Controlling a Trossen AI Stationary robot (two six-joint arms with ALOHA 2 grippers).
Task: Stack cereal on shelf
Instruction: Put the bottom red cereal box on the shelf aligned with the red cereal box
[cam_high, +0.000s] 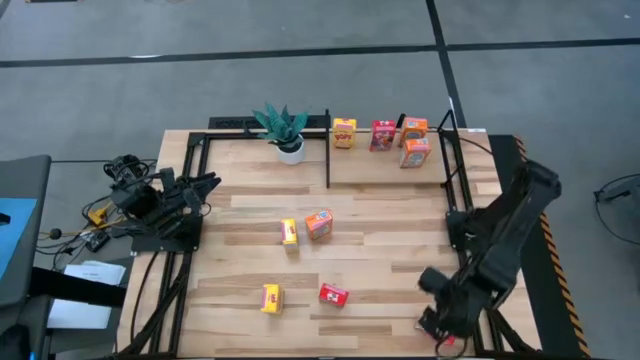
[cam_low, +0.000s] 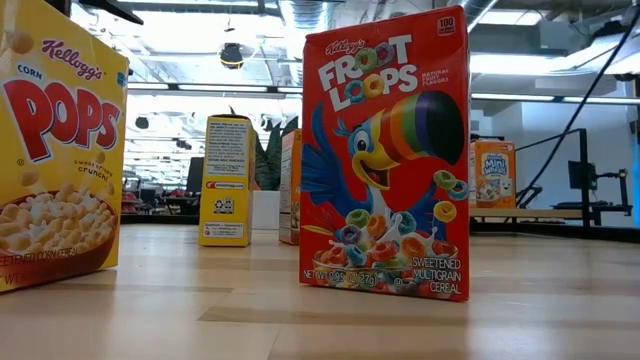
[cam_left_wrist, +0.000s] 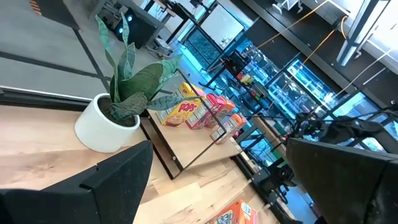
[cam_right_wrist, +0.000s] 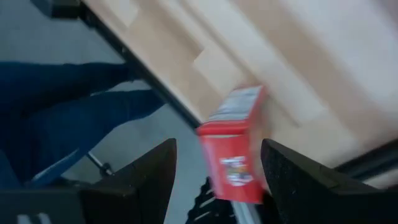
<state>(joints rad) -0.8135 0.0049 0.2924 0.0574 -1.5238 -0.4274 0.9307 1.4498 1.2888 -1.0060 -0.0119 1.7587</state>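
The wooden bench (cam_high: 380, 250) is carrying everything, and the shelf (cam_high: 390, 170), a section framed by thin black posts and rails, is sitting along its far edge toward the right corner. The left arm is waiting folded at the bench's left edge, its gripper (cam_high: 205, 188) standing spread wide with nothing in it; from its own camera its two dark fingers (cam_left_wrist: 112, 180) are showing well apart. The right arm is reaching down to the bench's near right corner, where the right gripper (cam_right_wrist: 214, 174) is part open and empty above a red cereal box (cam_right_wrist: 233, 152), the box resting near the bench's edge with a person's blue trouser leg (cam_right_wrist: 56, 106) showing beyond it. A potted plant (cam_high: 285, 130) in a white pot is standing at the far edge, just left of the shelf. Inside the shelf four small boxes are standing: a yellow one (cam_high: 344, 133), a red one (cam_high: 382, 135), and two orange ones (cam_high: 414, 128) (cam_high: 415, 152) toward its right post, one close behind the other. Out on the middle of the bench an orange box (cam_high: 319, 224) and a small yellow box (cam_high: 289, 232) are standing just beside each other. Nearer the front edge a yellow Corn Pops box (cam_high: 271, 297) and a red Froot Loops box (cam_high: 333, 294) are standing a little apart, both upright.
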